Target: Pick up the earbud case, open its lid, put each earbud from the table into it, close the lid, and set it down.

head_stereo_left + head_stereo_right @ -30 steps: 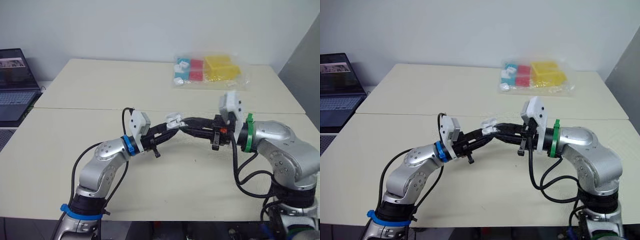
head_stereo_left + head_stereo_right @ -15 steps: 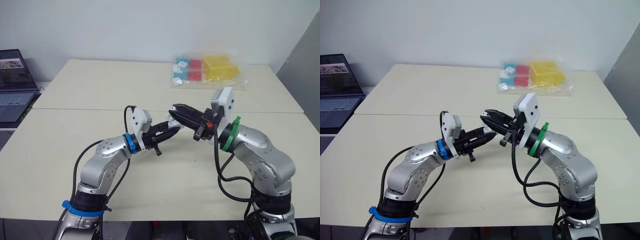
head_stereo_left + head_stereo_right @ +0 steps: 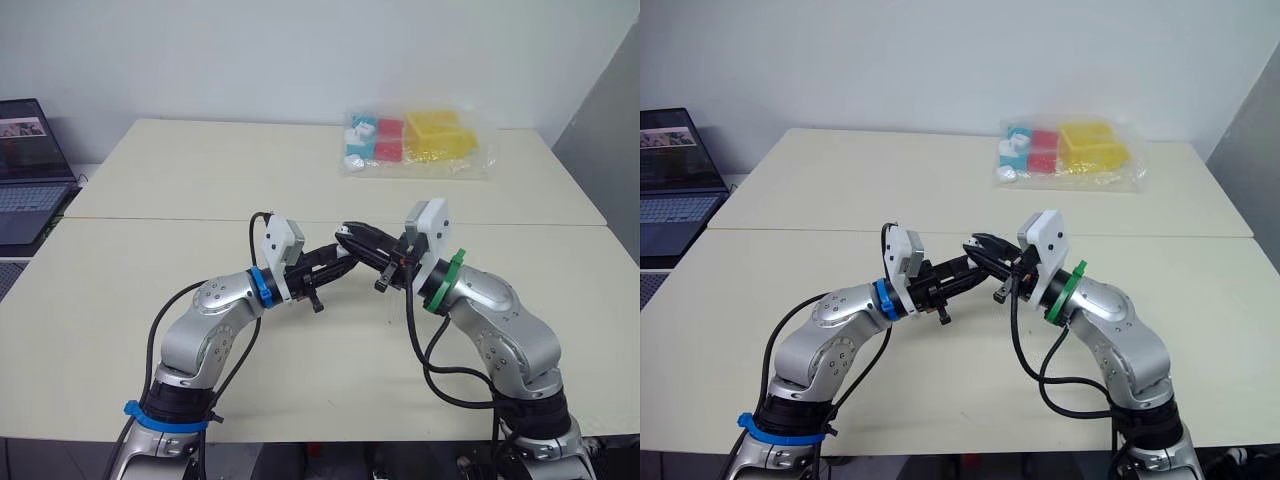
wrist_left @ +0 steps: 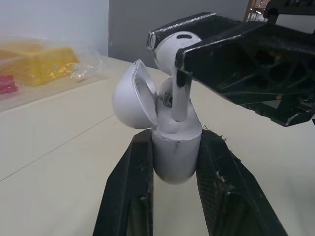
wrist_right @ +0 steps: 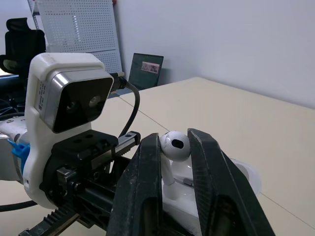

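One white rounded earbud case [image 4: 174, 164] and one white stemmed earbud [image 4: 170, 46] show, each held in one of the two pincers above the pale worktop [image 3: 150, 300]. The left pincer [image 4: 176, 147] is clenched on the case's lower body, with its hinged lid [image 4: 130, 96] swung open. The right pincer [image 5: 173, 142] grasps the earbud by its head, just above the case, stem pointing down into the open mouth. A rounded shape inside the case is hard to make out.
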Tool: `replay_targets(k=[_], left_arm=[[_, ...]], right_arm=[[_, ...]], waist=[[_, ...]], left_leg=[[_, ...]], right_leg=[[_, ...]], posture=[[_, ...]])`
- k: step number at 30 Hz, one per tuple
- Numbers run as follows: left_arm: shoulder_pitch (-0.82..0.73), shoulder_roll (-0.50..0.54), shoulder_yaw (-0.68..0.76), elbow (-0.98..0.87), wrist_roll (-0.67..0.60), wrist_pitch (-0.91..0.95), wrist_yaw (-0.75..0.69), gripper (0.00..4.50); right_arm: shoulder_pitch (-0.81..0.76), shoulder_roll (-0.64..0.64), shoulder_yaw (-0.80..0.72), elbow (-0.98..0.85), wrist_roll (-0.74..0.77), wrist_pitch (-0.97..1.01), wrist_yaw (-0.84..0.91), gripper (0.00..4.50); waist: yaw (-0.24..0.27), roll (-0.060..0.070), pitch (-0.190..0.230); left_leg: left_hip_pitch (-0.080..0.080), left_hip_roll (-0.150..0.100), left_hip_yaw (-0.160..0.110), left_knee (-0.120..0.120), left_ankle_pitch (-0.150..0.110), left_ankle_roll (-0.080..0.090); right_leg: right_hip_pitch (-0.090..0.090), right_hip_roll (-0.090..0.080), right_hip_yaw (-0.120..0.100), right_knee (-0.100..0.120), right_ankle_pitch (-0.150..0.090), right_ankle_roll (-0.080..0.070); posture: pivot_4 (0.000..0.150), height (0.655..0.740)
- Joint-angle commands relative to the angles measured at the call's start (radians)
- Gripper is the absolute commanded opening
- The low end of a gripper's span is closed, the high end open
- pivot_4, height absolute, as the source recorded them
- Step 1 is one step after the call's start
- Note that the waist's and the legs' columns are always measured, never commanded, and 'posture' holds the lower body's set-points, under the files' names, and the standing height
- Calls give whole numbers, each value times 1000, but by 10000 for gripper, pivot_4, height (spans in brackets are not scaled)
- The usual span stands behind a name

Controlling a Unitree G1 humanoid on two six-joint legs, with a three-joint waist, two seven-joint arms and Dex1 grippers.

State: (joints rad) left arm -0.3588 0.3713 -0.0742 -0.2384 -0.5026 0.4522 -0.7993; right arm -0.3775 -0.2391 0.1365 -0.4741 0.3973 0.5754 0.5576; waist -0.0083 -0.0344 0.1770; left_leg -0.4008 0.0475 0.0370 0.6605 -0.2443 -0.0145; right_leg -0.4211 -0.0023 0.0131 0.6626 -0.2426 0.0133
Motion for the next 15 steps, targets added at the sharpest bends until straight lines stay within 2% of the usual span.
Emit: replay_targets(k=[1, 15], left_arm=[[-16, 3, 13, -41, -20, -3, -4, 8129], [-15, 1, 28, -42, -25, 3, 1, 8129]], right_arm=[[6, -3, 5, -7, -12, -40, -9, 4298], [50, -4, 34, 19, -35, -81, -18, 4298]], waist=[[0, 0, 0], [0, 0, 0]], left_leg=[[0, 0, 0, 0, 0, 0], [0, 0, 0, 0, 0, 0]], right_leg=[[0, 0, 0, 0, 0, 0], [0, 0, 0, 0, 0, 0]], posture=[[1500, 7400], [1500, 7400]])
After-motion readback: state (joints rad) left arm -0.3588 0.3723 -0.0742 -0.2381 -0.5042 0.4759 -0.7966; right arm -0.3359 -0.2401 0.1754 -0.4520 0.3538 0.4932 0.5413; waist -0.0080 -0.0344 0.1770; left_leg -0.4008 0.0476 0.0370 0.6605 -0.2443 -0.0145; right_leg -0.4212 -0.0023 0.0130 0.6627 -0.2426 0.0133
